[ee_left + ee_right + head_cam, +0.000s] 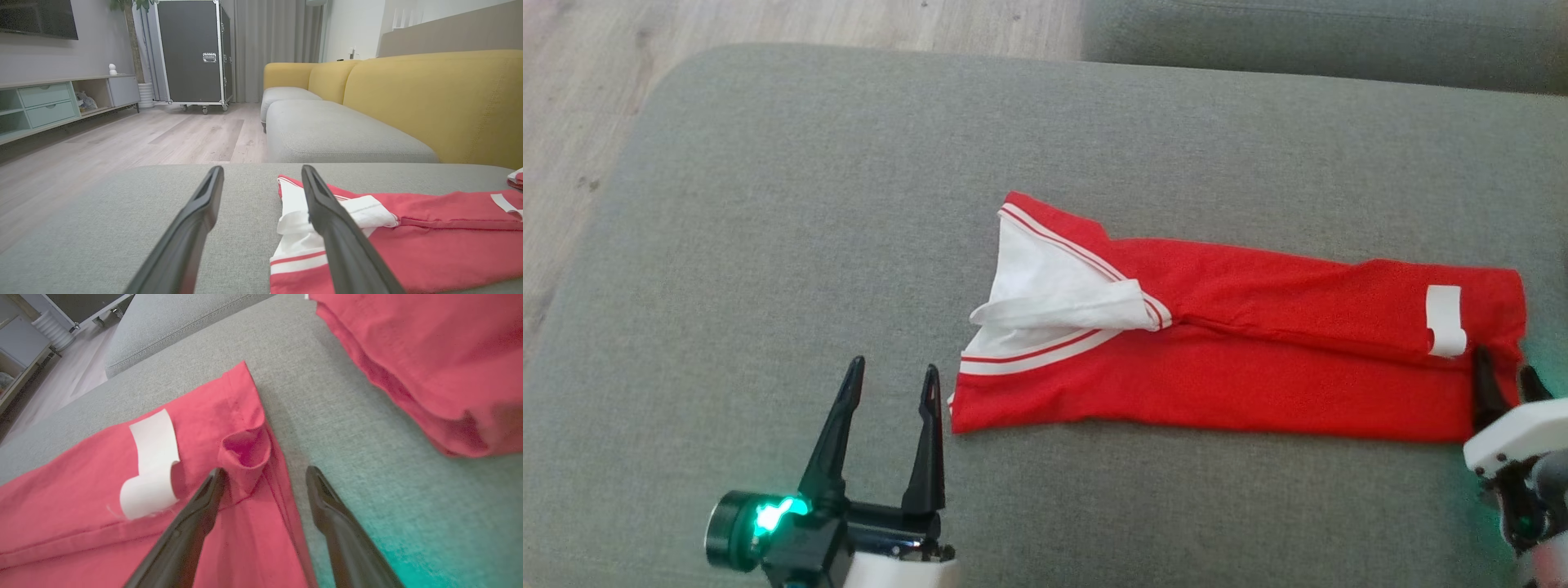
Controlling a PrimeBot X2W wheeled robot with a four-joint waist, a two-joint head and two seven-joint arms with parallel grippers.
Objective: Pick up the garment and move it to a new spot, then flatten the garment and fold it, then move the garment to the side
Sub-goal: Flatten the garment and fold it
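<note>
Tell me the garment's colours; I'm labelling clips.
The garment is red with white, red-striped trim; clearest in the head view.

Red garment (pixel 1258 367) with white trim, folded into a long strip, flat on grey cushion (pixel 809 204)

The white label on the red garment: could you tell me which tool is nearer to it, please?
Right. The right tool sits open at the garment end, just beside the white label. The left tool is off the opposite end, far from it.
</note>
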